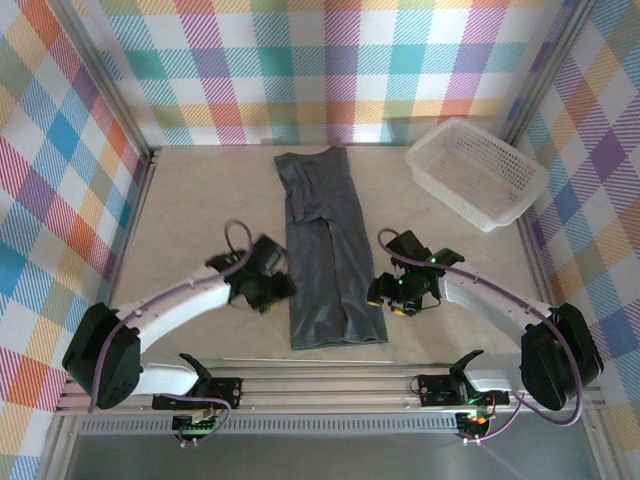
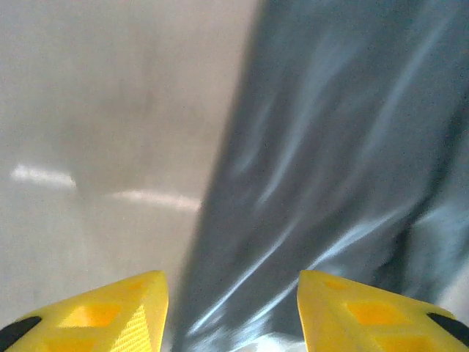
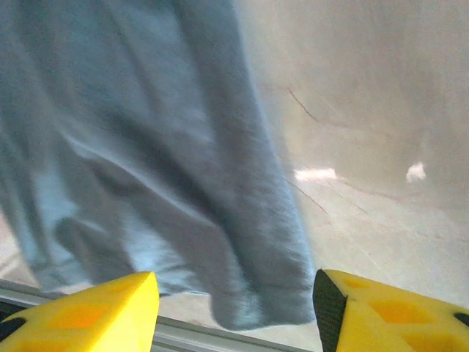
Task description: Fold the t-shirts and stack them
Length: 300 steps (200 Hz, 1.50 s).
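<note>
The dark slate-grey t-shirt (image 1: 325, 250) lies flat on the table as a long narrow strip, folded lengthwise, collar end far and hem end near. My left gripper (image 1: 275, 285) hovers at the strip's left edge, near the hem end. In the left wrist view its yellow fingers (image 2: 132, 308) stand apart over the t-shirt (image 2: 330, 147) edge, gripping nothing; the left gripper (image 2: 233, 282) is open. My right gripper (image 1: 383, 295) is at the strip's right edge. In the right wrist view the right gripper (image 3: 234, 282) is open above the hem corner of the t-shirt (image 3: 146, 147).
A white mesh basket (image 1: 478, 172) stands at the far right, with nothing in it. Bare beige table (image 1: 200, 200) lies to both sides of the shirt. An aluminium rail (image 1: 330, 385) runs along the near edge, close to the hem.
</note>
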### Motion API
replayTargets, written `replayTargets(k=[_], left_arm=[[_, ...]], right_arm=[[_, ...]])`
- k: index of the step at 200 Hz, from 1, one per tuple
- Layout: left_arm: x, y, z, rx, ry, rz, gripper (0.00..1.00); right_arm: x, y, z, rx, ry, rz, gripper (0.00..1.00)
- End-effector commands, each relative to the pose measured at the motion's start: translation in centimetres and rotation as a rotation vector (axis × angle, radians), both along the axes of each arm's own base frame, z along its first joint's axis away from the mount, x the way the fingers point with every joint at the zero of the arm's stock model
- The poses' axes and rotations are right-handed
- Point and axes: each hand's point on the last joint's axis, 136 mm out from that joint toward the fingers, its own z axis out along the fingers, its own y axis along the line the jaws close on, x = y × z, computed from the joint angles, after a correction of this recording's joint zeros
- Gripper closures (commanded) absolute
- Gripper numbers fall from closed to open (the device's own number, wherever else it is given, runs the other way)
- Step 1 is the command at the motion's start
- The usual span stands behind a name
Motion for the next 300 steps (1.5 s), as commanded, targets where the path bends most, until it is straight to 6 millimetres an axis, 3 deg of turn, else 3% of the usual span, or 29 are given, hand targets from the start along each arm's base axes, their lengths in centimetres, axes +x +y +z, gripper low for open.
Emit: replayTargets(k=[1, 28, 68, 106, 146, 171, 192, 213, 232, 264, 300], left_arm=[[-1.8, -2.7, -0.1, -0.107, 0.014, 0.063, 0.49], [-4.0, -2.4, -1.6, -0.040, 0.050, 0.028, 0.49], [-4.7, -4.1, -2.8, -0.050, 0.057, 0.007, 0.52], [-4.5, -5.4, -4.2, -0.053, 0.060, -0.001, 0.70], [-3.9, -5.2, -3.2, -0.038, 0.022, -0.002, 0.85], [-4.3, -4.0, -2.5, -0.015, 0.011, 0.007, 0.94], [-5.0, -1.6, -1.7, 0.011, -0.009, 0.050, 1.00], [-6.2, 1.3, -1.3, 0.002, -0.019, 0.117, 1.00], [-7.2, 2.6, -1.3, -0.070, -0.022, 0.163, 1.00], [-8.2, 3.1, -1.9, -0.175, -0.012, 0.200, 1.00], [-8.0, 2.9, -1.2, -0.212, -0.035, 0.196, 1.00]], right_arm=[[-1.2, 0.0, -1.3, 0.009, 0.054, 0.045, 0.42], [-1.8, 0.4, -2.5, 0.025, 0.096, 0.057, 0.43], [-2.6, 1.1, -3.8, 0.065, 0.131, 0.050, 0.48], [-3.7, 1.6, -4.7, 0.050, 0.163, 0.055, 0.51], [-4.2, 2.9, -4.8, 0.073, 0.167, 0.052, 0.62], [-3.8, 3.6, -4.2, 0.086, 0.128, 0.046, 0.86], [-3.5, 4.2, -3.2, 0.092, 0.098, 0.053, 1.00], [-3.8, 5.4, -2.3, 0.093, 0.084, 0.092, 1.00], [-4.3, 6.3, -2.1, 0.085, 0.079, 0.115, 1.00], [-5.4, 6.5, -1.5, 0.079, 0.063, 0.109, 1.00], [-6.8, 7.2, -0.4, 0.123, 0.063, 0.098, 1.00]])
